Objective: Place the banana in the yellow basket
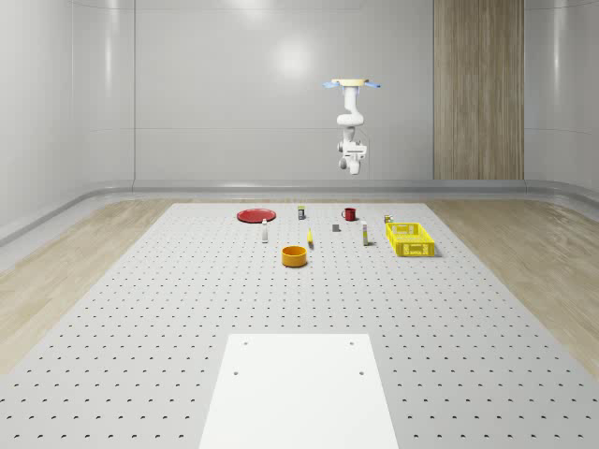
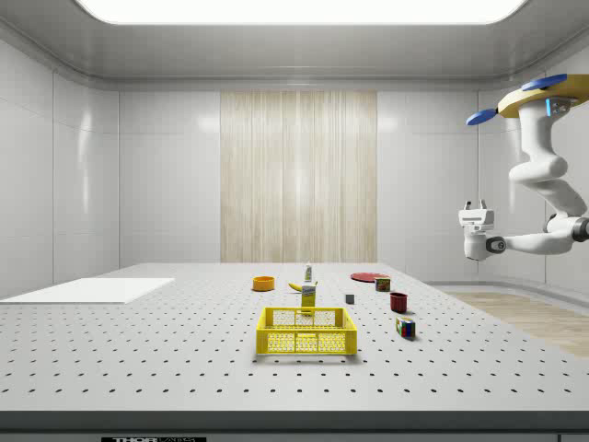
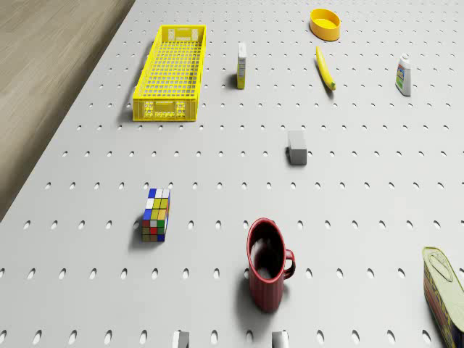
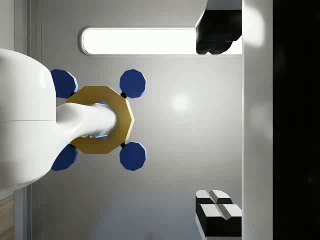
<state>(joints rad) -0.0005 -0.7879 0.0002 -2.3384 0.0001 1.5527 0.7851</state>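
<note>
The drone [image 1: 350, 84] hovers high up beyond the far end of the perforated table [image 1: 187, 309], past the red mug [image 1: 349, 214], with the arm [image 2: 543, 184] folded beneath it. In the side view the gripper [image 2: 476, 205] points upward, away from the table, and holds nothing; in the wrist view its fingers [image 4: 218, 212] stand well apart, with the drone's underside and blue rotors visible between them. The banana [image 3: 325, 69] lies flat on the table, far below the jaws and not between them, resting between the orange bowl [image 3: 325, 24] and a small grey block [image 3: 296, 147]. In the whole-scene view the banana [image 1: 310, 238] sits just beyond the orange bowl and well to the left of the yellow basket [image 1: 410, 239]. A white-and-yellow carton [image 3: 241, 65] stands upright between banana and basket. A white bottle [image 3: 404, 75] stands near the banana on its other side. A Rubik's cube [image 3: 156, 214] lies near the red mug, and a tin can [image 3: 444, 293] stands beside the mug. A red plate [image 1: 254, 215] lies at the far end of the table.
</note>
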